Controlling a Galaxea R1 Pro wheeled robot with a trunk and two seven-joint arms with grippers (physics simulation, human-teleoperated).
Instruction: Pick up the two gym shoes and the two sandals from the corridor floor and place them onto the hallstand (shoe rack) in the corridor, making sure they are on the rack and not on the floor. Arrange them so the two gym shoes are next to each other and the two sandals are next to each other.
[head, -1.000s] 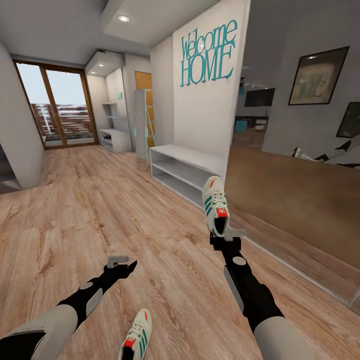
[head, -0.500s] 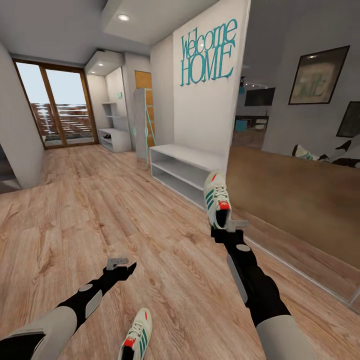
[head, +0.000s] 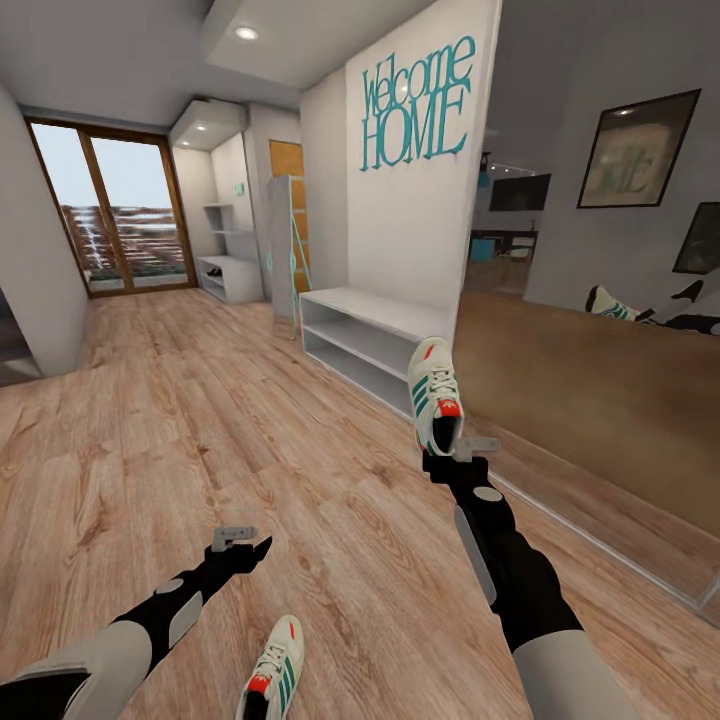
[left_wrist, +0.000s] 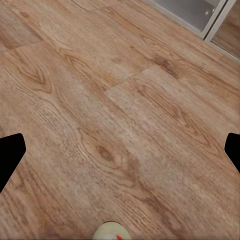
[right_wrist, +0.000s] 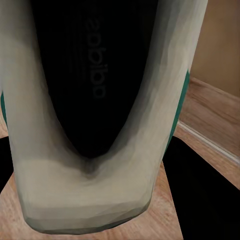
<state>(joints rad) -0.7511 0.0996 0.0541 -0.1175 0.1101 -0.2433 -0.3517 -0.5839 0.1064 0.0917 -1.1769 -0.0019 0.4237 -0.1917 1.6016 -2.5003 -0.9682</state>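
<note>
Holding one gym shoe (head: 436, 405) by its heel end, the right gripper (head: 455, 458) stood raised above the corridor floor (head: 200, 420), its fingers pinched on the shoe's collar. The shoe pointed away from the gripper with its toe up and forward, toward the low white bench (head: 372, 340) that stood against the wall just beyond it. In the right wrist view the held shoe (right_wrist: 95, 115) was very close, with its dark opening facing the camera and a green stripe at its edge.

The left gripper (head: 238, 541) hung low over the bare floor, its fingers spread and nothing between them. The left wrist view showed the two dark fingertips (left_wrist: 10, 155) far apart over the wood planks. The second gym shoe (head: 273, 677) lay on the floor behind the left gripper, closer to the robot, with its toe pointing toward the gripper. Only its toe tip (left_wrist: 111, 232) appeared in the left wrist view.

The hallstand (head: 228, 265) stood far ahead of both grippers, at the corridor's end beside the glass door (head: 115, 215).
</note>
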